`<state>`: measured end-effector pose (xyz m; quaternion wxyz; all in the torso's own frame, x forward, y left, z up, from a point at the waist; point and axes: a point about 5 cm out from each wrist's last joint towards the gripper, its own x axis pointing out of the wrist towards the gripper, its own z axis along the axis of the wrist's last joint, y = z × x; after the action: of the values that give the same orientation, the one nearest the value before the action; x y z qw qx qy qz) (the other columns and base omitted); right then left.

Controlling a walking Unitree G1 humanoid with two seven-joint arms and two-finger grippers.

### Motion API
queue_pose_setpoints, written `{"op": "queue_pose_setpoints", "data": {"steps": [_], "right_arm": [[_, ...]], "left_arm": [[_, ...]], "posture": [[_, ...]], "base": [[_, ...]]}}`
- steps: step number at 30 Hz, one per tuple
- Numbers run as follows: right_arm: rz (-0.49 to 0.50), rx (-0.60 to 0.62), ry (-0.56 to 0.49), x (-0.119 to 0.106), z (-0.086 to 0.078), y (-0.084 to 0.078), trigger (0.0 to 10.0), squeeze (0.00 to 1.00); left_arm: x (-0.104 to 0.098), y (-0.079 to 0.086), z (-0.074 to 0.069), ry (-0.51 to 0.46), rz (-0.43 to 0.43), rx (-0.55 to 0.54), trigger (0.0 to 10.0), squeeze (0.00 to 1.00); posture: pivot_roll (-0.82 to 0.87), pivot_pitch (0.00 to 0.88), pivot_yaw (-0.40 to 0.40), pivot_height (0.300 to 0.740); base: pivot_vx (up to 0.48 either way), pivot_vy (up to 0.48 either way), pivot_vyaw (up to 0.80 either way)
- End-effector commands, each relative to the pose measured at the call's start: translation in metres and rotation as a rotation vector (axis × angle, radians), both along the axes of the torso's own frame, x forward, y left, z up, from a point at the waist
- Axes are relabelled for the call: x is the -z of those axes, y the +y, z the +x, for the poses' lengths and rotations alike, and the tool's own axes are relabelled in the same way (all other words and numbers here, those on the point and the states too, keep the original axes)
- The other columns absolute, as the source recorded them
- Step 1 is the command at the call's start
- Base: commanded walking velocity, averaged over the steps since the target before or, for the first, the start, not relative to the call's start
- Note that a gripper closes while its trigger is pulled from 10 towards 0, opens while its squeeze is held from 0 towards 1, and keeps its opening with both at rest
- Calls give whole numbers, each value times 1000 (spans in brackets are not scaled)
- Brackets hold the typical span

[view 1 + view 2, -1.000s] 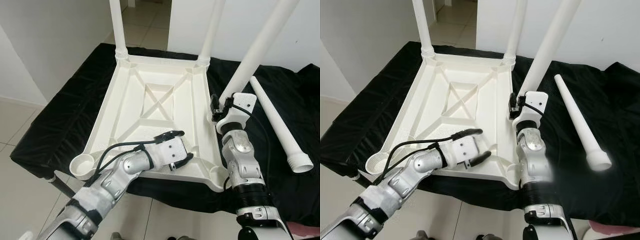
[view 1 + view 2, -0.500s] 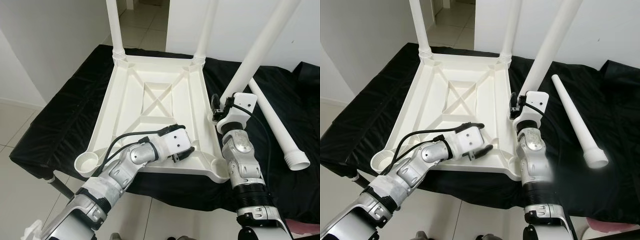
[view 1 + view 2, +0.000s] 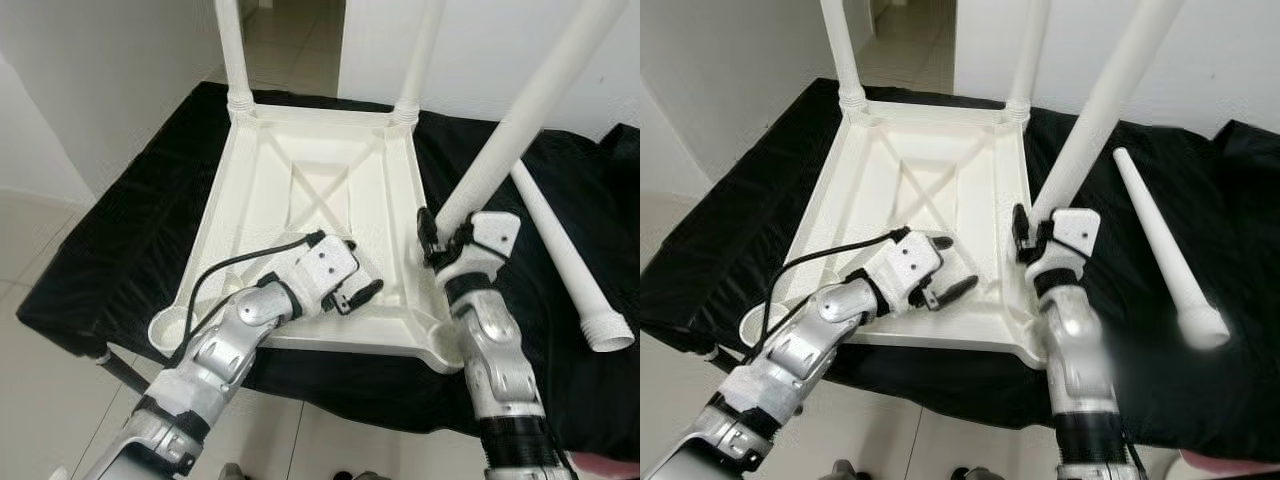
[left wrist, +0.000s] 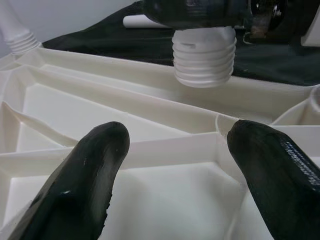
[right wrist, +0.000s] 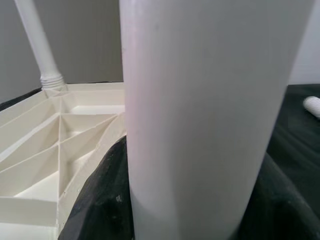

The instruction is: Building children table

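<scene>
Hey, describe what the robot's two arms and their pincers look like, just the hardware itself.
Both arms are jointed silver metal with black ribbed collars near the forearms. Each ends in a white boxy wrist housing. The left pincer has two long, rounded, glossy black fingers, and a black cable loops along that arm. The right pincer is likewise black.

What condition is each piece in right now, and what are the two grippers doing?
Tabletop: upside down on black cloth.
Far legs: two fitted, upright.
Held leg: tilted, threaded end above the tabletop's right edge.
Spare leg: lying loose.
Left gripper: open over tabletop.
Right gripper: shut on held leg.
</scene>
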<state>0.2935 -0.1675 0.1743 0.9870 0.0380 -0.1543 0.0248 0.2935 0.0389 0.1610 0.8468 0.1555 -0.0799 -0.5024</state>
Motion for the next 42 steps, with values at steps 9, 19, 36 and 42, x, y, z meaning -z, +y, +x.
{"op": "queue_pose_setpoints", "data": {"steps": [9,19,36,42], "right_arm": [[41,66,-10,2,-3,-8,10000,0],[29,73,-1,0,-5,-14,10000,0],[31,62,10,1,-8,-9,10000,0],[33,53,25,3,-11,-8,10000,0]], "left_arm": [[14,-5,-18,20,117,171,10000,0],[27,0,-13,7,249,125,10000,0],[22,-7,28,-1,272,-213,10000,0],[8,-6,44,-11,186,-344,10000,0]], "posture": [[-4,87,-36,740],[-10,80,-34,740],[-20,74,-31,740],[-27,81,-26,740]], "base": [[0,0,0],[0,0,0],[0,0,0],[0,0,0]]}}
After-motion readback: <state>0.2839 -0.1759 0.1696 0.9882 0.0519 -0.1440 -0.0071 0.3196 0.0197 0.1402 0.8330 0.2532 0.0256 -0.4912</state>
